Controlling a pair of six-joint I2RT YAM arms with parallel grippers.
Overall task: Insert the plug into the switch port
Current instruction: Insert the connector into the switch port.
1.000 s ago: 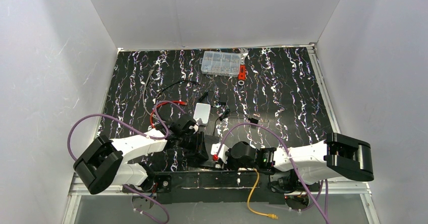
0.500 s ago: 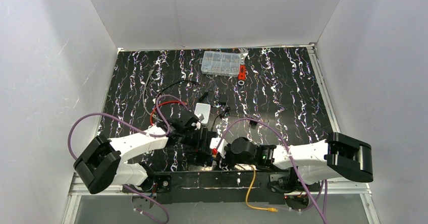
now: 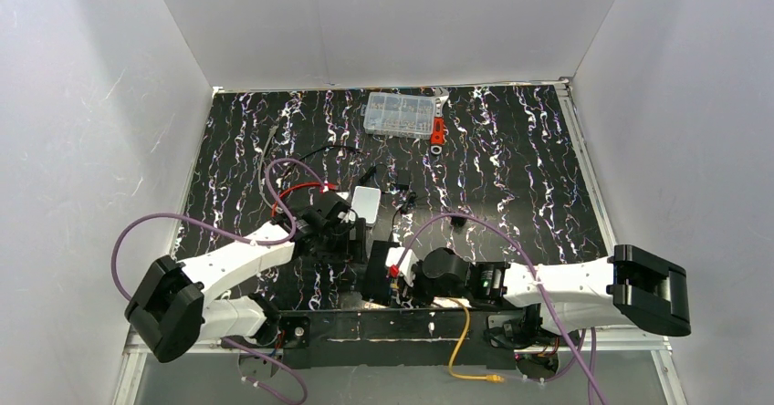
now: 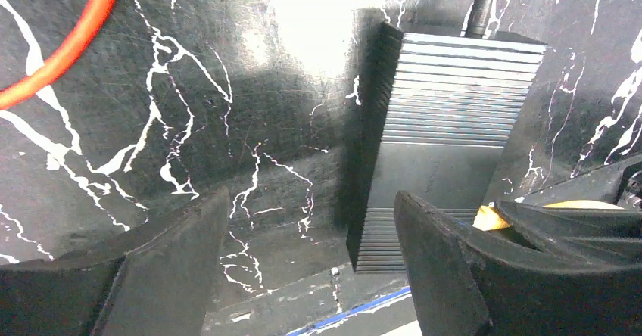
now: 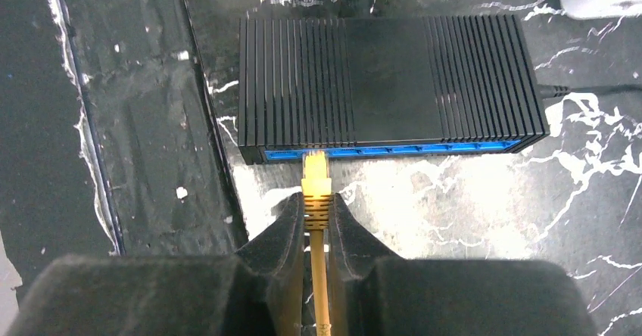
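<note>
Small yellow plastic plug (image 5: pixel 316 171) looks light and brittle; your right tool (image 5: pixel 316 215) pinches it at the rear, your left tool (image 4: pixel 306 230) spread.

I see a yellow-orange plug (image 5: pixel 316 175), a ribbed black switch (image 5: pixel 386 71) with a blue port face, and a white-veined black table (image 5: pixel 469 200).
</note>
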